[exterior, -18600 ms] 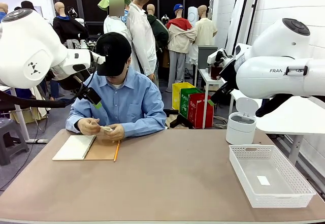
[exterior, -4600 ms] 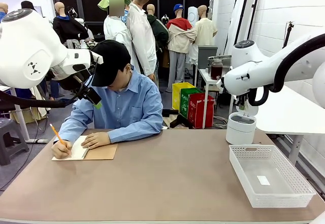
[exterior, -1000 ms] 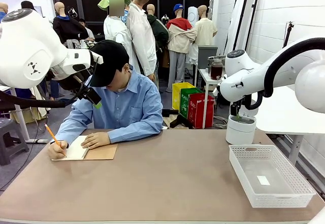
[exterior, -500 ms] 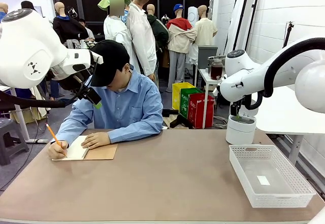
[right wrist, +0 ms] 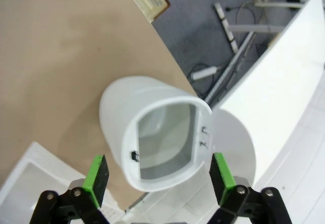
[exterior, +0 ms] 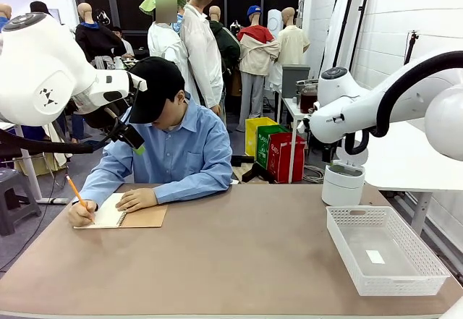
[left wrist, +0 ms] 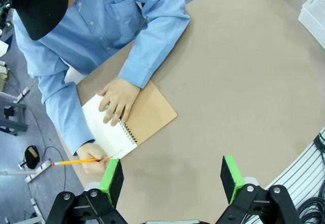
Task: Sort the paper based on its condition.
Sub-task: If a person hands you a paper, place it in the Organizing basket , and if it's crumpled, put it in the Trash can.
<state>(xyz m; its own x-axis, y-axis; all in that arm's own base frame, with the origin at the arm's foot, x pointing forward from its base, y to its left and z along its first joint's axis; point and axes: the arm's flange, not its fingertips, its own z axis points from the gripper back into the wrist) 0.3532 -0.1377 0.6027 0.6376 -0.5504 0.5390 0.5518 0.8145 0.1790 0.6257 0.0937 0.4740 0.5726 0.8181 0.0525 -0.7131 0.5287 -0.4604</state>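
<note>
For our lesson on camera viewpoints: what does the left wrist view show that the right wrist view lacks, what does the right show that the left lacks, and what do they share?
Left wrist view: a person writing with a pencil in a spiral notebook, the other hand flat on the page, beyond the open left gripper.
Right wrist view: the inside of the white bin, seen from above with its lid swung open, below the open right gripper.
Shared: the tan table, the bin and a corner of the white basket.
</note>
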